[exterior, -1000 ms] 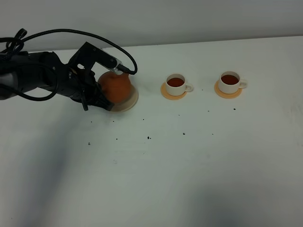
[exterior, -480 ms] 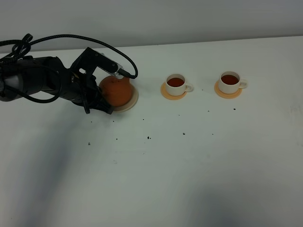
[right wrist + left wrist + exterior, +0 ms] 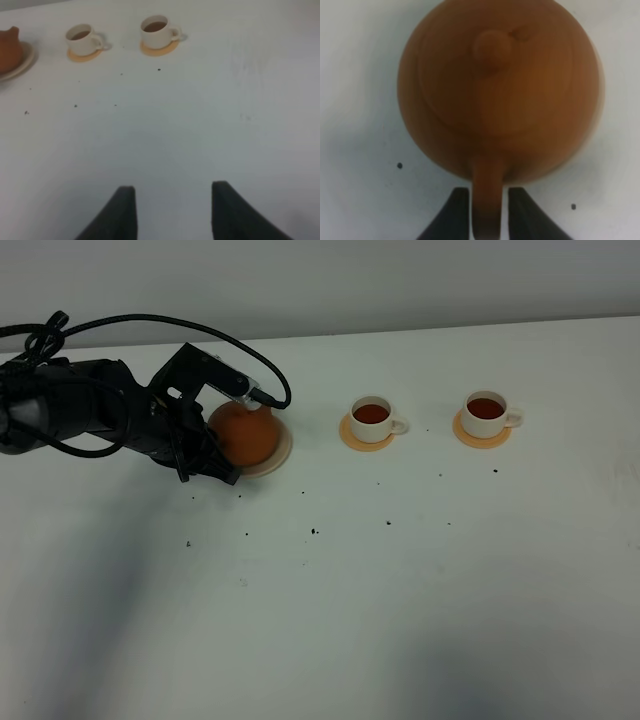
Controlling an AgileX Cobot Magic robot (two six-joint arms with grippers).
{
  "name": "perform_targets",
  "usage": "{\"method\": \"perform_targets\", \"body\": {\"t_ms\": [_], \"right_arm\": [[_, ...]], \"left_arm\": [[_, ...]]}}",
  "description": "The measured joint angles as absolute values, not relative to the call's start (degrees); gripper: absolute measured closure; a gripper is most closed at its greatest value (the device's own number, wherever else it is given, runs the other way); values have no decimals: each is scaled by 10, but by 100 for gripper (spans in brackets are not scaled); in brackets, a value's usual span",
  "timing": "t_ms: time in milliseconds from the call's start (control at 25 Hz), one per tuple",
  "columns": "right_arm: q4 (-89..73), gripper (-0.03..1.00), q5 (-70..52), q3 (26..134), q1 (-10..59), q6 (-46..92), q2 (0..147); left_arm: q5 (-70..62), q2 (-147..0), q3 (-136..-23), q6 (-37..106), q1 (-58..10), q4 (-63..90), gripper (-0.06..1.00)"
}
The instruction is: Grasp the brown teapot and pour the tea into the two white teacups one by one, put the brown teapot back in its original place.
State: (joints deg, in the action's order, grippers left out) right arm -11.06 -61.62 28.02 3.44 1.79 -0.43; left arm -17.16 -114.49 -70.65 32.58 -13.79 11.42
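The brown teapot (image 3: 247, 432) stands upright on the cream saucer (image 3: 283, 452) at the left of the table. My left gripper (image 3: 216, 443) is letting go of its loop handle; in the left wrist view the two black fingers (image 3: 461, 215) stand slightly clear on either side of the handle (image 3: 487, 200), below the teapot body (image 3: 500, 85). The two white teacups (image 3: 371, 418) (image 3: 486, 414) stand on orange coasters to the right, each holding dark tea. My right gripper (image 3: 170, 205) is open and empty, well above bare table, far from the cups (image 3: 82, 39) (image 3: 156, 28).
Orange coasters (image 3: 363, 440) (image 3: 480, 439) lie under the cups. Small dark specks (image 3: 314, 531) dot the white table (image 3: 400, 590). A black cable (image 3: 150, 320) loops over the left arm. The teapot's edge shows in the right wrist view (image 3: 7, 50).
The teapot came down and settled on the saucer, with the left arm moving slightly down. Over the last half second the left gripper was opening slightly.
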Motion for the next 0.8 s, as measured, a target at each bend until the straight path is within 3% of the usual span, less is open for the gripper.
{"method": "perform_targets", "body": {"t_ms": [160,280,480,800], "right_arm": [[-111,61,-616,280,34,18,-4],[-111,61,-616,280,34,18,-4],[-111,61,-616,280,34,18,-4],[-111,61,-616,280,34,18,-4]], "left_arm": [[-198,-1145,-706,325,-138,114,57],[-240,-1142,-706,315,-138,114,52],[-371,-1098,-706,262,-131,113,54],[-628,-1031,-700,121,-106,31,64]]}}
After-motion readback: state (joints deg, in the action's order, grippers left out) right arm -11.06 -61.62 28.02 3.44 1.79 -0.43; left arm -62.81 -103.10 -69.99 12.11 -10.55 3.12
